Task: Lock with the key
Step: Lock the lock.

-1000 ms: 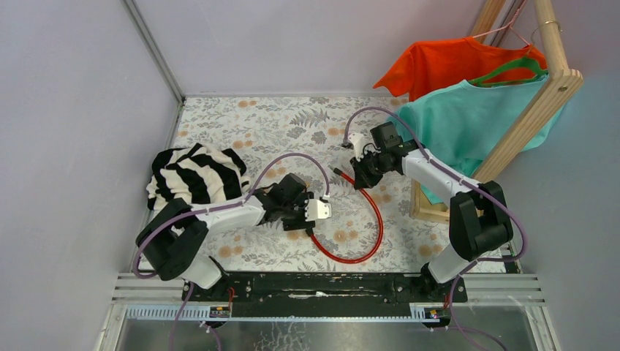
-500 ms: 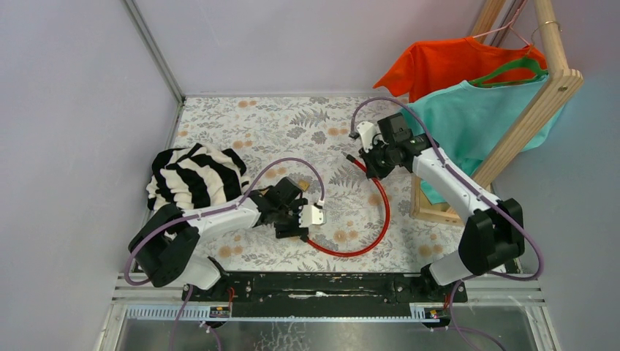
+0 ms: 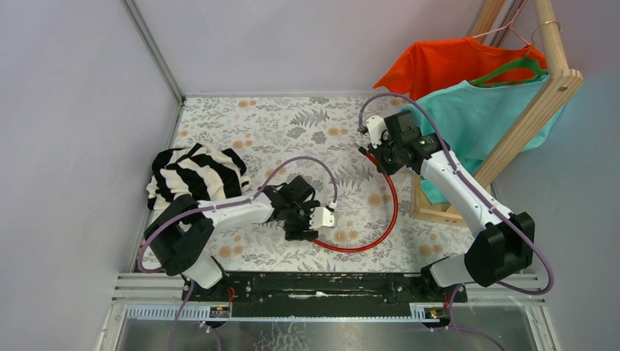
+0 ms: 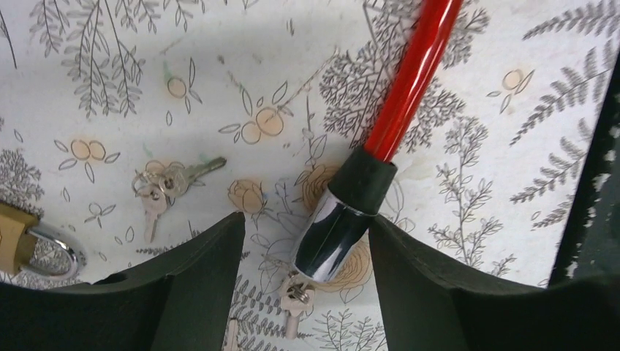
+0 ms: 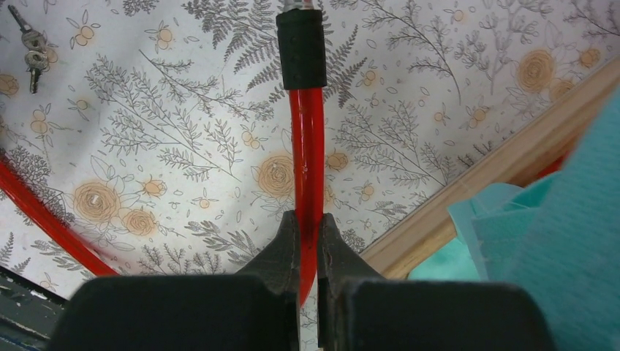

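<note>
Two moves on the floral table (image 3: 292, 121) in the last second.

Big one: the right arm has swung further out toward the wooden rack (image 3: 545, 95), pulling the loop of the red cable (image 3: 395, 205) taller and wider. The right gripper (image 5: 308, 223) is pinched tight on that cable, a little back from its black-capped end (image 5: 300, 47), which hangs free.

Small one: the left gripper (image 4: 307, 241) has slid a bit toward the arm bases and its jaws have eased slightly wider. They stand wide with the chrome lock barrel (image 4: 333, 238) between them, not clamped; there's a gap on one side.

My read: the two ends are further apart now, so the loop isn't closed. The capped end has to go into the barrel before any key turn.

Containers: none in view, nothing sitting in anything.

Loose on the table: a brass padlock (image 4: 22, 238), with a key ring (image 4: 164, 184) near it and apart from the barrel. One more key (image 4: 295, 306) lies at the barrel's near end; can't tell if it's seated in the cylinder.
</note>
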`<state>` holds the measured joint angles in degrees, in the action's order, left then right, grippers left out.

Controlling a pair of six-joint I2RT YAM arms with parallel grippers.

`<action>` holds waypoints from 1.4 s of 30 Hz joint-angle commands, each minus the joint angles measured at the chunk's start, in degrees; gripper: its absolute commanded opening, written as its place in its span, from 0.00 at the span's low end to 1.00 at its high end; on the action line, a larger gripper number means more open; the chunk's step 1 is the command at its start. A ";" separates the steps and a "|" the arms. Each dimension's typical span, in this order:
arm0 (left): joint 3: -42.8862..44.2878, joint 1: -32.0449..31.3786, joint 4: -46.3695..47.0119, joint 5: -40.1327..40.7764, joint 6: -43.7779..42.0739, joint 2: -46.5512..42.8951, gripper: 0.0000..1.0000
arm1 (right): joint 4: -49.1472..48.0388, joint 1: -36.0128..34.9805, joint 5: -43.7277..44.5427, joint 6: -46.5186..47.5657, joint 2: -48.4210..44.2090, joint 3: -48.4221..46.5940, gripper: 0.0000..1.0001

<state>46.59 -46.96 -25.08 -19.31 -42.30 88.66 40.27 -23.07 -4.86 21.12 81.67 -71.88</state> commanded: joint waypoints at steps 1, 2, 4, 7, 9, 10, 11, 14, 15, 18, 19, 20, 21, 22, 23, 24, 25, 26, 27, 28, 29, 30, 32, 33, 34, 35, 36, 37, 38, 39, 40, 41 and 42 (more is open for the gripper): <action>3.04 -0.29 -3.18 -3.24 0.62 0.29 0.71 | -0.41 1.01 1.61 -1.93 -3.41 -0.80 0.00; 2.80 -0.32 -3.14 -3.50 0.19 -0.13 0.72 | -0.52 1.07 1.55 -1.84 -3.52 -0.80 0.00; 2.52 -0.38 -3.63 -4.22 -0.97 -0.54 0.72 | -0.46 1.11 1.44 -1.81 -3.68 -1.32 0.00; 3.79 -0.83 -6.52 -3.71 -2.66 0.80 0.72 | 0.14 1.17 0.62 -1.01 -4.24 -2.66 0.00; 4.63 -0.98 -7.71 -1.95 -3.52 1.98 0.72 | 0.60 1.12 0.60 -0.27 -4.80 -3.66 0.00; 4.73 -1.00 -7.82 -0.83 -4.03 2.26 0.72 | 1.11 1.12 0.84 0.29 -5.03 -4.35 0.00; 4.80 -0.95 -7.87 0.08 -4.62 2.35 0.72 | 1.57 1.18 0.92 0.72 -5.29 -5.02 0.00; 5.57 -1.01 -7.86 1.67 -6.10 2.73 0.69 | 2.78 1.17 1.21 2.19 -6.41 -6.84 0.00; 5.88 -1.01 -7.86 1.93 -6.38 2.93 0.68 | 3.11 1.15 1.31 2.47 -6.77 -7.43 0.00; 6.69 -1.27 -8.26 2.14 -6.65 4.19 0.65 | 4.17 1.18 1.56 3.16 -7.79 -8.88 0.00; 6.71 -1.54 -8.45 2.16 -6.61 4.46 0.64 | 4.43 1.15 1.62 3.39 -8.10 -9.16 0.00; 6.57 -1.81 -8.49 2.54 -6.67 4.77 0.64 | 4.77 1.16 1.74 3.59 -8.37 -9.20 0.00; 6.44 -2.09 -8.49 2.92 -6.74 5.03 0.65 | 4.81 1.11 1.86 3.79 -8.63 -9.23 0.00; 6.08 -2.35 -8.49 3.38 -6.96 5.22 0.65 | 4.73 1.17 1.87 3.82 -8.94 -9.06 0.00; 5.90 -2.52 -8.49 3.83 -7.02 5.47 0.65 | 4.55 1.14 1.83 3.87 -9.25 -8.92 0.00; 5.80 -2.60 -8.68 4.09 -7.03 5.69 0.64 | 4.46 1.11 1.79 3.91 -9.52 -8.67 0.00; 5.64 -2.58 -8.93 4.25 -6.99 5.91 0.64 | 4.34 1.10 1.79 3.97 -9.70 -8.42 0.00; 5.57 -2.56 -9.09 4.27 -6.91 6.10 0.64 | 4.13 1.12 1.86 4.04 -9.83 -8.12 0.00; 5.35 -2.51 -9.00 4.25 -6.71 6.16 0.64 | 3.91 1.16 1.93 4.10 -9.98 -7.85 0.00; 4.90 -2.40 -8.49 3.85 -6.34 6.06 0.64 | 3.66 1.15 1.96 4.20 -10.14 -7.57 0.00; 4.51 -2.31 -7.89 3.04 -5.88 5.87 0.64 | 3.41 1.16 1.73 4.27 -10.31 -7.25 0.00; 4.22 -2.07 -7.12 1.95 -5.30 5.71 0.64 | 3.07 1.16 1.40 4.23 -10.42 -7.01 0.00; 3.86 -1.62 -5.50 -0.77 -3.76 5.39 0.63 | 2.60 1.18 0.46 4.09 -10.64 -6.29 0.00; 3.72 -1.31 -4.86 -1.99 -3.04 5.34 0.63 | 2.50 1.18 0.08 3.96 -10.61 -6.12 0.00; 3.57 -1.11 -4.35 -3.58 -2.25 5.42 0.61 | 2.53 1.19 -0.18 3.93 -10.57 -5.91 0.00; 3.45 -0.97 -3.83 -4.14 -1.88 5.53 0.58 | 2.48 1.13 -0.39 3.84 -10.49 -5.81 0.00; 3.33 -0.76 -3.49 -4.67 -1.56 5.73 0.55 | 2.40 1.16 -0.49 3.84 -10.60 -5.60 0.00; 3.18 -0.67 -3.29 -4.86 -1.11 6.00 0.52 | 2.30 1.16 -0.62 3.84 -10.64 -5.29 0.00; 3.02 -0.55 -3.18 -4.66 -0.92 6.24 0.47 | 2.15 1.15 -0.90 3.83 -10.77 -5.07 0.00; 2.82 -0.34 -3.09 -4.42 -0.76 6.19 0.42 | 1.96 1.10 -1.47 3.77 -10.93 -4.70 0.00; 2.76 0.02 -2.86 -4.31 -0.39 5.94 0.37 | 1.80 1.11 -2.70 3.83 -11.04 -4.06 0.00; 2.66 0.52 -2.58 -4.35 -0.10 5.45 0.31 | 1.70 1.13 -3.85 4.03 -11.01 -3.60 0.00; 2.45 0.96 -2.29 -4.27 0.09 4.63 0.26 | 1.47 1.17 -4.80 4.12 -10.86 -3.01 0.00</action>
<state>50.94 -47.37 -30.15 -22.20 -43.94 93.17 44.07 -22.06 -4.95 24.47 72.73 -76.05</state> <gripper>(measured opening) 0.354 0.056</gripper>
